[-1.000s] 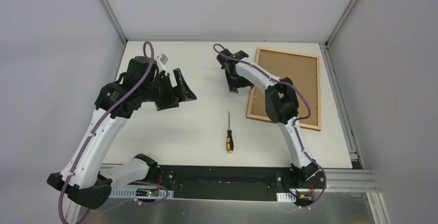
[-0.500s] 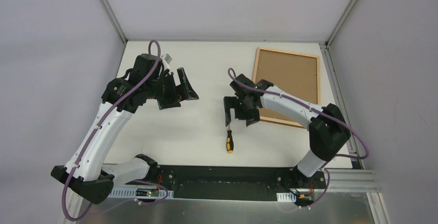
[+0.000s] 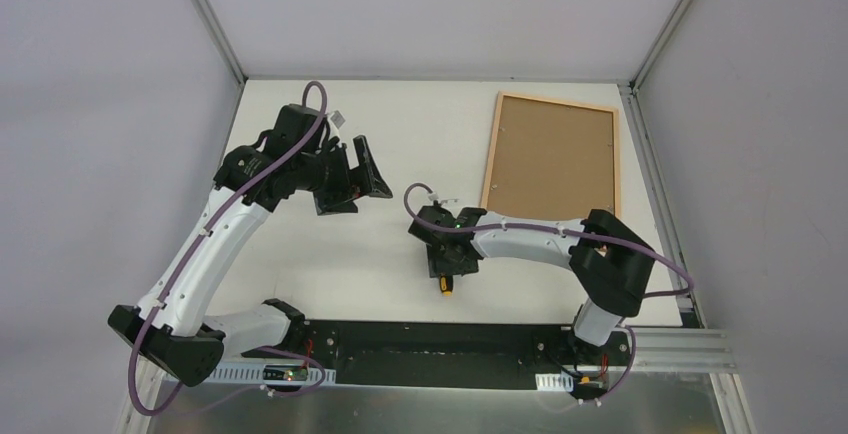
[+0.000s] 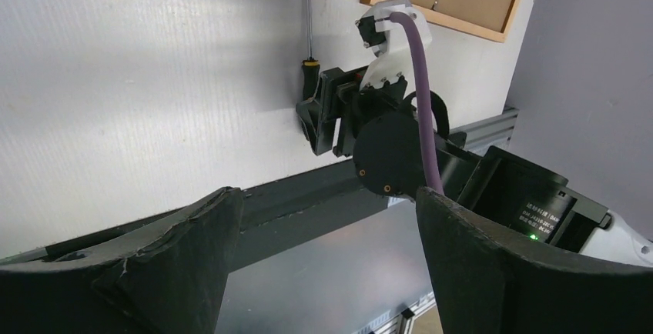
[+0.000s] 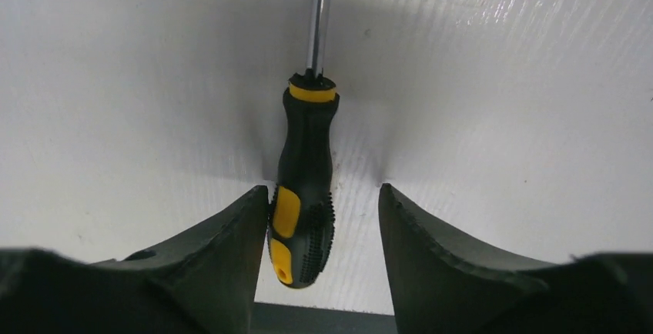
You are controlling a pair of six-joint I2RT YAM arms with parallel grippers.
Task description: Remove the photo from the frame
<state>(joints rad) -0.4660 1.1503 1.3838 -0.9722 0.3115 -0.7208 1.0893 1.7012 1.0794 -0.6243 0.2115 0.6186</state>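
The right gripper (image 5: pixel 321 195) straddles the screwdriver (image 5: pixel 308 141) handle on the table (image 3: pixel 330 254), jaws half-spread, one finger against it, the other clear. The left gripper (image 4: pixel 325 195) hangs wide apart. The frame (image 3: pixel 550 159) lies back-up at far right, well apart from both.

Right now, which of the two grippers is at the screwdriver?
The right gripper: it straddles the black-and-yellow handle of the screwdriver lying on the table, not yet clamped. The left gripper hangs open off to the side, holding nothing.
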